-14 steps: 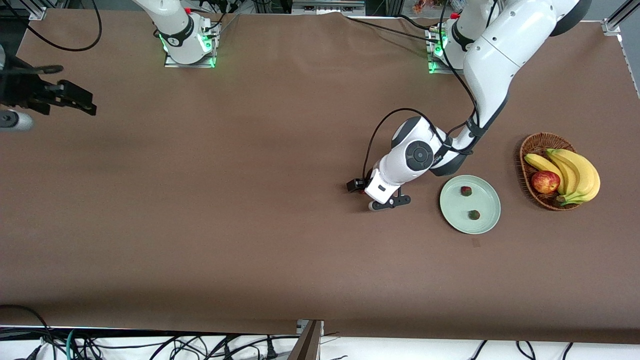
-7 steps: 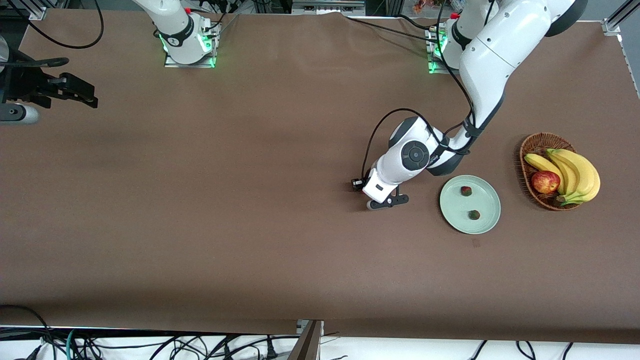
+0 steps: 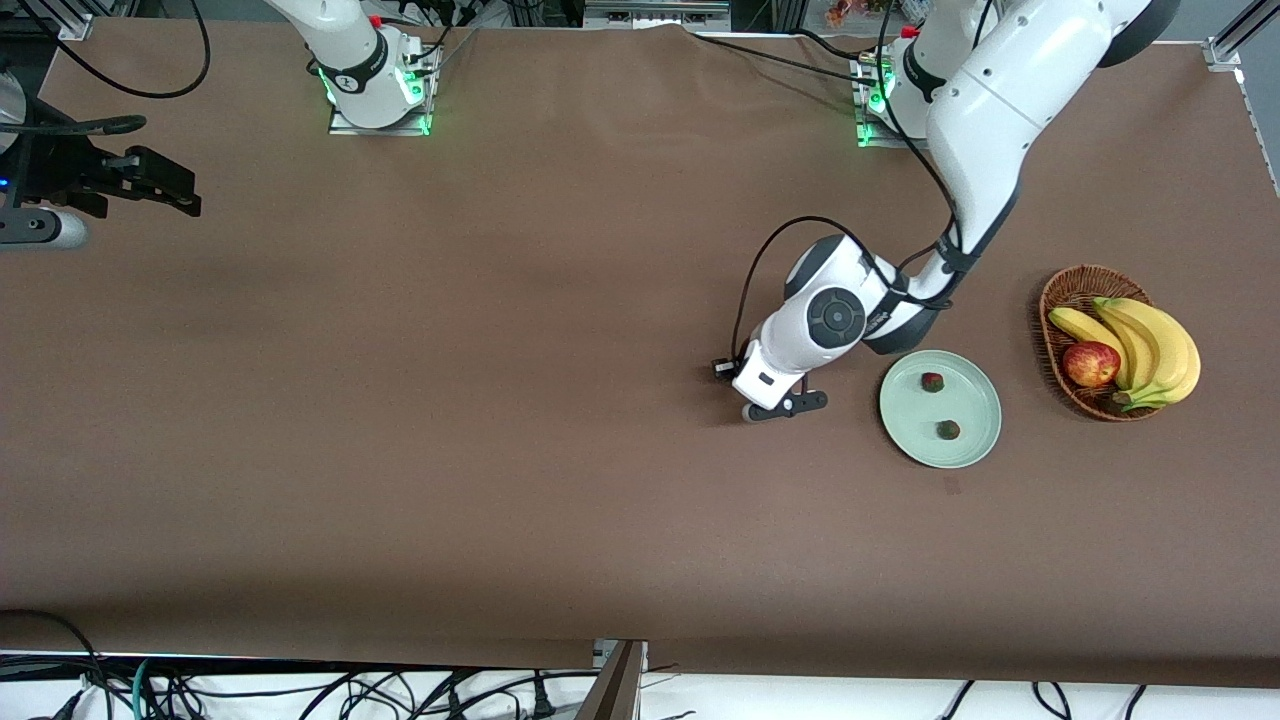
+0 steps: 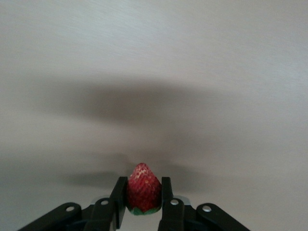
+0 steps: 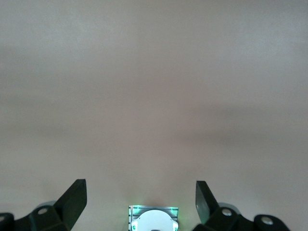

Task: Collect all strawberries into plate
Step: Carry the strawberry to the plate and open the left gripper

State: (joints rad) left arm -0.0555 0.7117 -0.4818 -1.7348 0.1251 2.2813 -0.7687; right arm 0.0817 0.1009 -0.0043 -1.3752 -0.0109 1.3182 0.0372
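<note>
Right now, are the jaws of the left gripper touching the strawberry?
Touching. In the left wrist view the left gripper has both jaws pressed flat against the sides of the strawberry, with no gap on either side.

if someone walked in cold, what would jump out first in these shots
The left hand, low over the brown table beside the plate, is shut on a strawberry. Two more strawberries already lie in that pale green plate, with a wicker basket of bananas and an apple just past it on the side away from the left hand. The right hand waits open at the right arm's end.
</note>
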